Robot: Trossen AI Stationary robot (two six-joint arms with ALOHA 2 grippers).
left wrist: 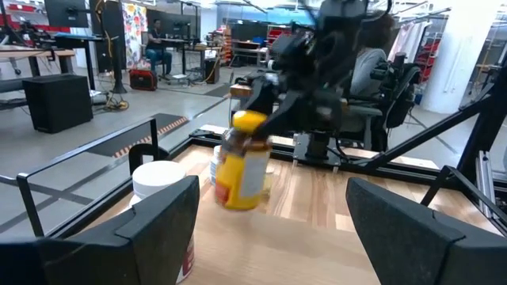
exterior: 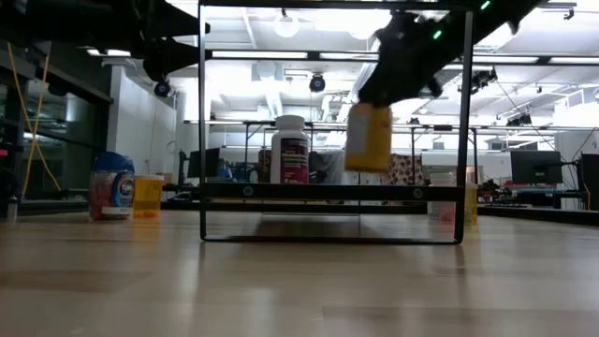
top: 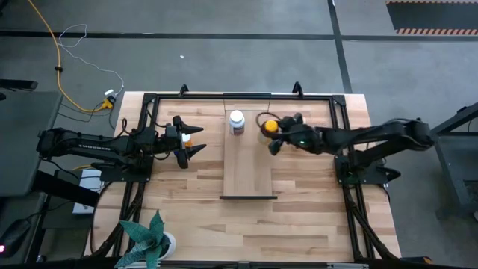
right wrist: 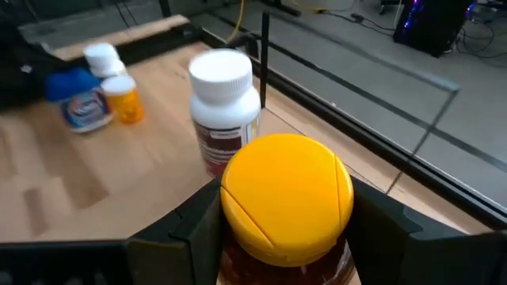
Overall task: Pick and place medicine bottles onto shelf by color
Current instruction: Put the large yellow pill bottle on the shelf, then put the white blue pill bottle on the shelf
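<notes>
R gripper [top: 272, 142] has the amber bottle [exterior: 368, 137] w/ yellow cap [right wrist: 287, 195] clamped between its fingers [right wrist: 190, 229], one on each side just under the cap. Jaws part-way open, wide enough for the bottle neck, pressed on it both sides. Low view: bottle hangs in the air, clear of the surface below it, roughly upright. From above, the gripper and its load sit over the far end of the shelf [top: 249, 172], at its right edge.

Just beyond those jaws, toward the other arm: white bottle [top: 237, 122] w/ white cap and dark red label, standing upright on the shelf's far end. Near the amber one, not touching it.

L gripper [top: 192, 146] hovers off the shelf's left side, fingers [left wrist: 150, 226] spread wide, nothing between them. Through that gap the left wrist view looks straight at the held amber bottle.

Close behind the L jaws on the table: blue-capped bottle [right wrist: 77, 99] and a small orange bottle [right wrist: 124, 96] w/ white cap, side by side. A second white cap [right wrist: 102, 55] shows behind those two.
</notes>
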